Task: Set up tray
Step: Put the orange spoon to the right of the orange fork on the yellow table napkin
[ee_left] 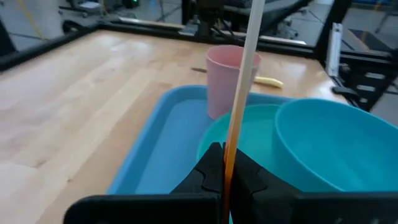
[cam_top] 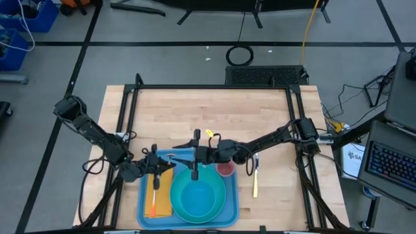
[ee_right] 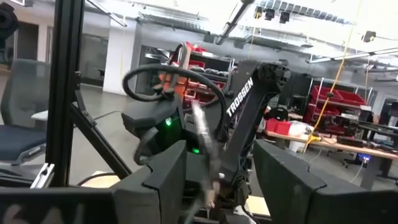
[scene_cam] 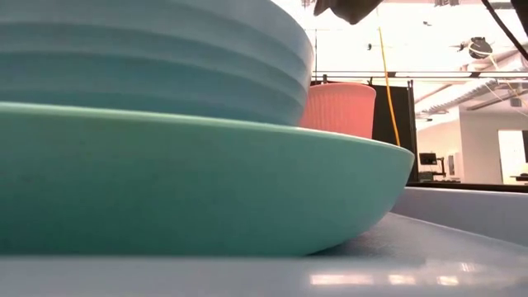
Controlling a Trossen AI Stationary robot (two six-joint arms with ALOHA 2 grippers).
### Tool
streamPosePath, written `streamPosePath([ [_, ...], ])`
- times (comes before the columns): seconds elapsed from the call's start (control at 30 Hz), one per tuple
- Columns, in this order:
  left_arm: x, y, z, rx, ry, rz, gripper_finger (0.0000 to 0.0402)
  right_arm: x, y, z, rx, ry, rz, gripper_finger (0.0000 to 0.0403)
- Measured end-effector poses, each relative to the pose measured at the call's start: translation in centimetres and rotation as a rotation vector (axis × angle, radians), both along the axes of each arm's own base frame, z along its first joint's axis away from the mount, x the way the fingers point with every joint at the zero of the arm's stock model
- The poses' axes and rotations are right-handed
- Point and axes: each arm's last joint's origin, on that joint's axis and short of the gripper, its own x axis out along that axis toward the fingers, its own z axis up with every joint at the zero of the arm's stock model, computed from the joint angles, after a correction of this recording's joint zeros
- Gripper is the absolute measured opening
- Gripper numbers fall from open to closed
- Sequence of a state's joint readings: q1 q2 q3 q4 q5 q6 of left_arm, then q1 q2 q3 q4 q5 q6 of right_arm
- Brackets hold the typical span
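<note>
Two grippers: left gripper [cam_top: 155, 170] pinches one orange-and-white stick [cam_top: 154, 195] above the blue plastic tray [cam_top: 147, 214]; right gripper [cam_top: 194, 155], fingers spread, hangs above one turquoise bowl [cam_top: 195, 199].

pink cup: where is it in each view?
High: pink cup at the tray's right edge, beside the bowl.
Low: right of centre, behind the bowl.
Left wrist: upper centre, behind the held stick.
Right wrist: not in view.
Shared landmark: the bowl.
</note>
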State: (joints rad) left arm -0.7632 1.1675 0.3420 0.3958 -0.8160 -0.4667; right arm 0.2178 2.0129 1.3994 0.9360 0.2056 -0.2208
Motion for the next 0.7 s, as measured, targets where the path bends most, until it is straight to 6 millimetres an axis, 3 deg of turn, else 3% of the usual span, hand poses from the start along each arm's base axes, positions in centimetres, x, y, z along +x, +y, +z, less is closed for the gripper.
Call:
streamPosePath([
  [0.37,0.32,0.31,-0.14,-0.028,0.026,-0.028,0.0001,0.11,-0.12,0.37,0.02,-0.018,0.054,0.0142],
  [0.5,0.33,0.33,-0.14,-0.026,0.025,-0.024,0.0001,0.62,-0.41,0.67,0.032,0.032,0.05,0.0099],
  [0.63,0.33,0.31,-0.15,-0.03,0.028,-0.033,0.0001,0.73,-0.33,0.65,0.006,0.054,0.04,0.0026],
  [0.7,0.34,0.28,-0.12,-0.044,0.024,-0.032,0.0001,0.75,-0.41,0.64,-0.019,0.055,0.031,0.0012],
])
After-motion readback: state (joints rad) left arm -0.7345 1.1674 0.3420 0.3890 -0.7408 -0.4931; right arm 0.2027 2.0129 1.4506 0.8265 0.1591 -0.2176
